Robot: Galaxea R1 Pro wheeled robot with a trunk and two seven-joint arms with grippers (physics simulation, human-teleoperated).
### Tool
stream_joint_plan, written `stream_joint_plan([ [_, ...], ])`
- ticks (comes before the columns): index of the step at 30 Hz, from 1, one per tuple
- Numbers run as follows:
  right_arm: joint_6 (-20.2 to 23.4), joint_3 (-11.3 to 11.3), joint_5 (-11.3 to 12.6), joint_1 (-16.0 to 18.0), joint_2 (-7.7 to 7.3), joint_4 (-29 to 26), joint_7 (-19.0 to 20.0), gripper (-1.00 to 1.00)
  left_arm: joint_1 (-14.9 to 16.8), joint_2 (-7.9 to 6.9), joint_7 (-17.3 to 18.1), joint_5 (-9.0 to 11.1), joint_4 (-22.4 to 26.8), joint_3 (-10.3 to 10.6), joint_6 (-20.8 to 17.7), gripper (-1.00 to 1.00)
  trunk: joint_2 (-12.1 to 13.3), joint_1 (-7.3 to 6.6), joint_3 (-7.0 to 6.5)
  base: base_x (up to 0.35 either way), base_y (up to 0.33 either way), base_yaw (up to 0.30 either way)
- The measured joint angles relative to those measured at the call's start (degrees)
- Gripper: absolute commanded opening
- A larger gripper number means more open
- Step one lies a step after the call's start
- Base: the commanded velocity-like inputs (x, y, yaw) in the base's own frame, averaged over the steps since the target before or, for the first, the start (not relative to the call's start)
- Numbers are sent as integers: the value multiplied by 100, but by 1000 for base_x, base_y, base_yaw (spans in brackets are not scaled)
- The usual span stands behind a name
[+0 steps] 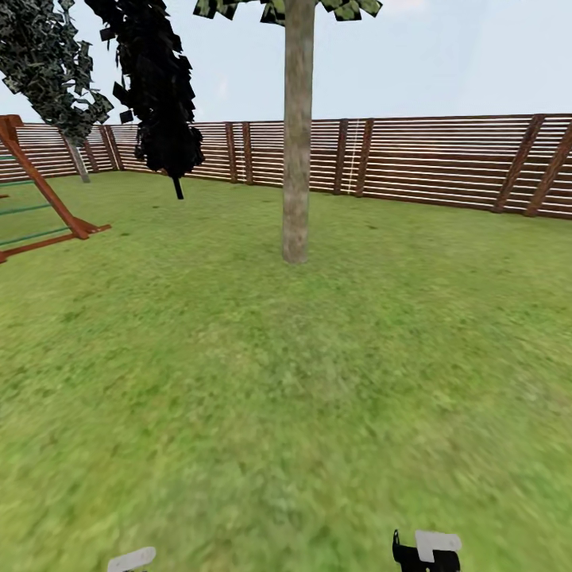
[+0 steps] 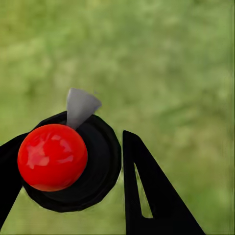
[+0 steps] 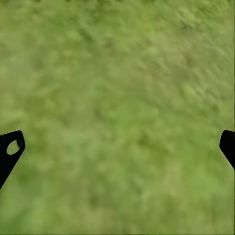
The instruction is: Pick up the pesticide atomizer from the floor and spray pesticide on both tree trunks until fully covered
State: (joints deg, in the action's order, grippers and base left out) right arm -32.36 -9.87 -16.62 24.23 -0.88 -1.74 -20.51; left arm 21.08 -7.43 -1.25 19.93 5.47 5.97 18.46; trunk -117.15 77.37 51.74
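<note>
The pesticide atomizer [image 2: 66,161] sat between the fingers [image 2: 147,196] of the left gripper [image 2: 73,181] in the left wrist view: a black rounded body topped by a glossy red ball, with a small grey nozzle-like piece [image 2: 80,106] jutting from it. One dark finger pressed on each flank of the body, so the left fingers pinched the atomizer above blurred green lawn [image 2: 171,58].

In the right wrist view the right gripper [image 3: 117,149] had its two black fingertips [image 3: 10,149] at opposite edges of the picture, spread wide with nothing but grass [image 3: 117,98] between them.

In the head view a tree trunk [image 1: 297,135] stood at about twelve o'clock, well apart from the robot, a straight pale grey-tan column rising from the lawn [image 1: 286,381] to leaves [image 1: 278,8] at the top edge. Behind it ran the brown slatted wooden fence [image 1: 445,159]. A dark, nearly black leafy tree [image 1: 159,87] stood at about eleven o'clock near the fence, and another leafy tree [image 1: 52,63] at about ten o'clock. A red-brown wooden frame [image 1: 40,191] stood at nine o'clock. At the bottom edge, a grey piece [image 1: 131,559] showed at seven o'clock and a black-and-grey part [image 1: 427,550] at five o'clock; I could not tell what either was.
</note>
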Motion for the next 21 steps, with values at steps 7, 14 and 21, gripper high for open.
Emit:
stream_joint_plan([
  [7,-2,0,0,-2,0,0,0,100,-2,3,0,0,0,-3,0,-100,0,0,0,337,0,0],
  [14,-1,0,0,-2,0,0,0,100,-2,3,0,0,0,-1,0,-100,0,0,0,337,0,0],
  [21,-2,0,0,-1,0,0,0,100,-2,2,0,0,0,-3,0,-100,0,0,0,337,0,0],
])
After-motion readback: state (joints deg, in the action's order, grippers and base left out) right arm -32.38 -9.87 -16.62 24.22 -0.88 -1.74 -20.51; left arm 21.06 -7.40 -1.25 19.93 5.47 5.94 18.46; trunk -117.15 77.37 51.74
